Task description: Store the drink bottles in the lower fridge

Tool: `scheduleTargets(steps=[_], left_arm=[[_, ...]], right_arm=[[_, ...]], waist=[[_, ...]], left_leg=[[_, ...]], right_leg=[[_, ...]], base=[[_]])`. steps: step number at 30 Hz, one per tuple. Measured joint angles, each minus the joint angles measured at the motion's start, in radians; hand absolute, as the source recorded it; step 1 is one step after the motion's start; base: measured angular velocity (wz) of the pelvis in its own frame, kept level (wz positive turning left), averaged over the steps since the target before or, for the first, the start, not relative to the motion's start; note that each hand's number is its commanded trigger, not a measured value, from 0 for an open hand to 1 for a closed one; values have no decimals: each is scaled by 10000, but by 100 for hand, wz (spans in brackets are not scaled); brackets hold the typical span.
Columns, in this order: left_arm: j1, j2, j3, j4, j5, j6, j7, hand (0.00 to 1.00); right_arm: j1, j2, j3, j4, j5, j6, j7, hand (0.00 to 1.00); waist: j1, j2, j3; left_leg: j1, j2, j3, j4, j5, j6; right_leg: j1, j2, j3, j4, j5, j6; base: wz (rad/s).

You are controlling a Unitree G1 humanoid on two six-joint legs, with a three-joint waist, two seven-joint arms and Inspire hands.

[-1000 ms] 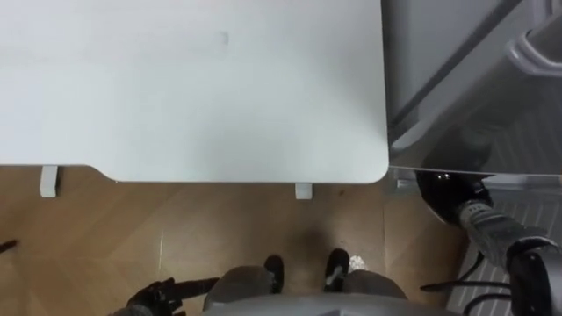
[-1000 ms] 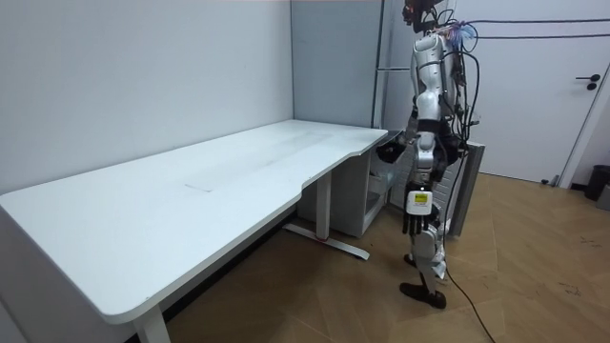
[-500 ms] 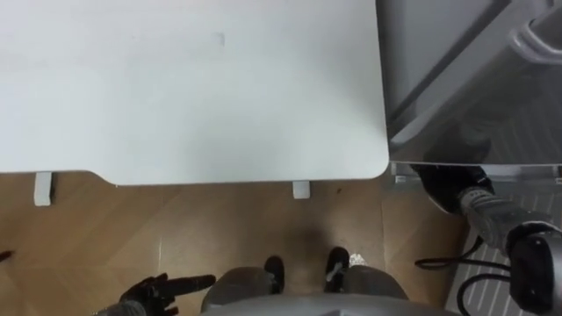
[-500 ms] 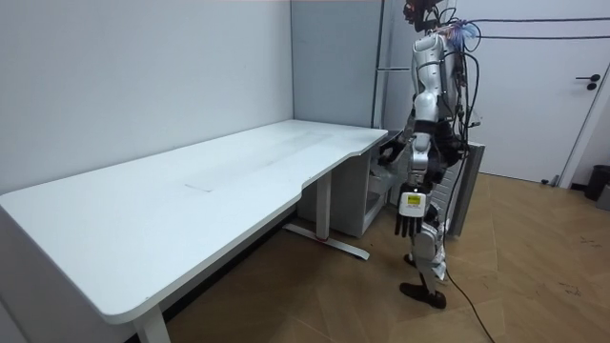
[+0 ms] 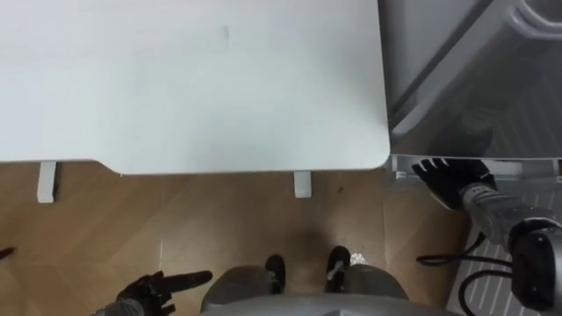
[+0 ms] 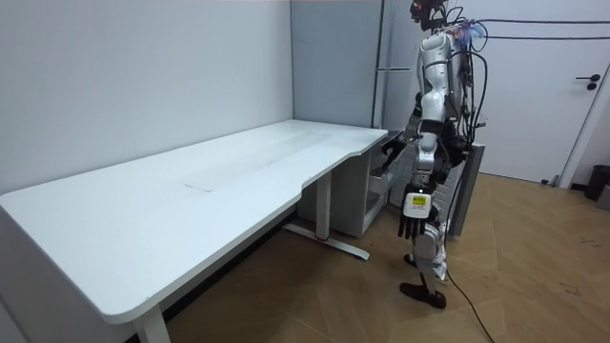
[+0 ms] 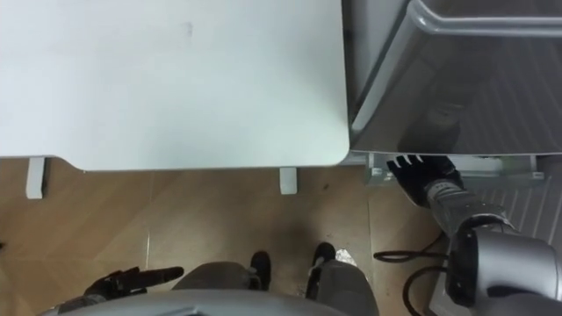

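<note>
Robot at the white desk (image 5: 193, 88), right hand (image 5: 452, 175) spread open at the lower fridge (image 5: 474, 88) just right of the desk, left hand (image 5: 162, 288) relaxed, drinks in neither hand; loading apparently begun.

One white table (image 5: 193, 88), one grey fridge (image 5: 465, 70), and two hands: left hand (image 5: 162, 288), right hand (image 5: 448, 172).

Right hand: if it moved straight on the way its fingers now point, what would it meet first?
Most likely the grey fridge: the right hand, fingers straight and spread, has its fingertips at the lower edge of that glossy front. Whether they touch it cannot be told.
</note>
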Motion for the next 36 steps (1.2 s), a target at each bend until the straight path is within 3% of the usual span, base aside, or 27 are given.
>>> scheduleTargets(steps=[8, 15, 17, 21, 26, 29, 32, 36], left_arm=[[202, 4, 41, -11, 0, -27, 164, 0], [669, -9, 39, -7, -29, -53, 343, 0], [681, -36, 38, -51, -28, -73, 341, 0], [709, -209, 153, -61, -18, -226, 364, 0], [918, -370, 436, -141, -28, -435, 751, 0], [1042, -492, 410, -121, -29, -550, 902, 0], [1184, -506, 461, -124, -49, -680, 1070, 0], [1355, -563, 576, -132, -56, -684, 1144, 0]], right_arm=[[325, -1, 1, -5, -9, -1, 3, 0], [1461, 9, 14, -57, 246, -51, 385, 0], [1907, 21, 12, -366, 274, -211, 495, 0], [2901, 224, -108, -906, 290, -767, 662, 0], [3945, 694, 159, -994, -221, -1045, 876, 0], [4530, 920, 648, -1275, -211, -1399, 802, 0], [4998, 1170, 828, -1127, -213, -1476, 803, 0], [5252, 1416, 810, -1123, -220, -1480, 792, 0]], waist=[[-6, 32, -25], [-60, -287, -302], [-56, -356, -338], [-91, -395, -338], [-28, -369, -333], [-35, -359, -341], [-41, -380, -285], [-64, -392, -293]], left_leg=[[377, 13, -29, 10, 0, -1], [1244, 49, -19, -92, -2, -4], [1432, 75, -13, -129, -3, -5], [1814, 107, 15, -250, -10, -13], [2224, 232, 314, -405, -96, -82], [2223, 248, 404, -398, -100, -91], [2532, 251, 396, -417, -125, -135], [2760, 330, 403, -482, -160, -175]], right_leg=[[442, 19, -136, -75, 0, 0], [1565, 163, -134, -626, 26, 21], [1799, 197, -130, -749, 72, 19], [2174, 244, -75, -817, 134, 25], [2482, 418, 276, -903, 208, -7], [2434, 466, 353, -897, 225, -34], [2757, 519, 319, -1028, 216, -48], [2947, 534, 340, -1067, 172, -75]], base=[[4], [3], [2], [-2], [-19], [-12], [0], [-1]])
